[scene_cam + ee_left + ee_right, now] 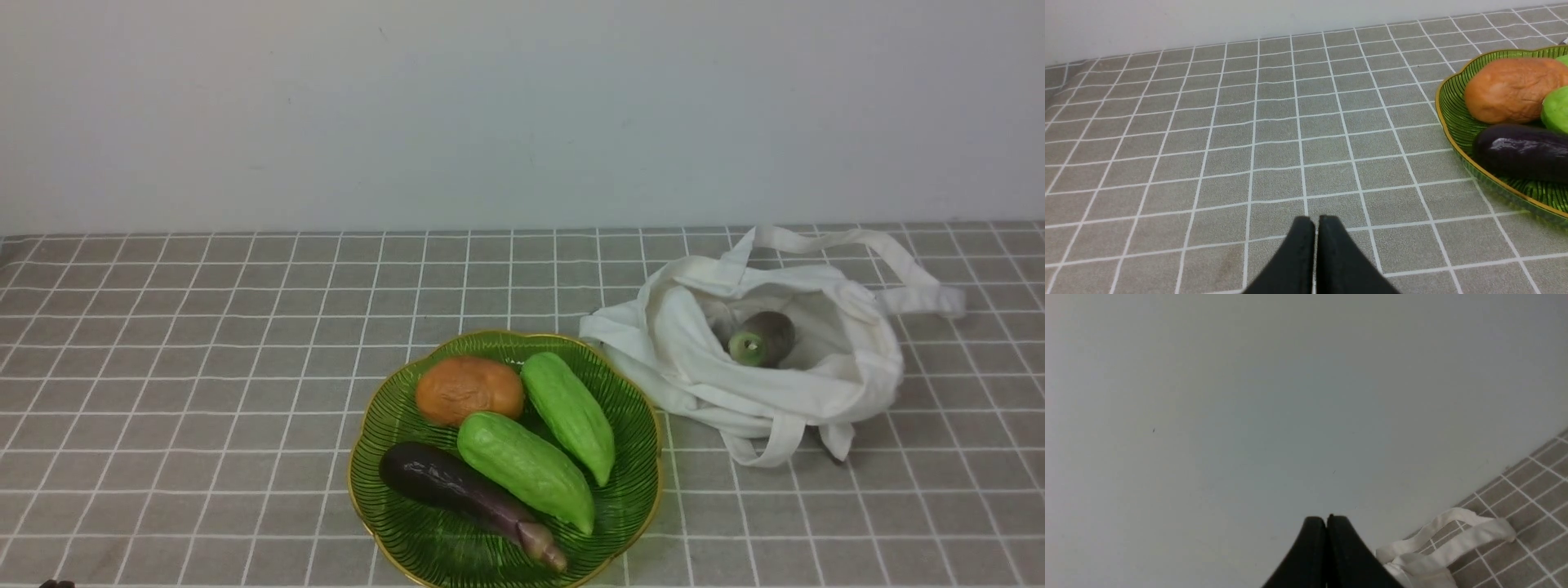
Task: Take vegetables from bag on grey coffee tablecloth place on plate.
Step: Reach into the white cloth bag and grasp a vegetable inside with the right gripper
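A dull purple eggplant [764,338] with a pale green stem end lies inside the open white bag [702,359] on the grey checked tablecloth [204,367]. The bag's straps also show in the right wrist view [1470,531]. The green gold-rimmed plate [384,425] sits left of the bag. My left gripper [1316,222] is shut and empty, low over bare cloth, apart from the plate's rim [1447,122]. My right gripper [1327,519] is shut and empty, facing the wall beside the bag. Neither gripper shows in the front view.
On the plate lie two bright green gourds [526,465], a glossy dark eggplant [457,486] with a pinkish tip, and an orange-brown lump [469,389]. A pale wall [522,106] closes the far edge of the table.
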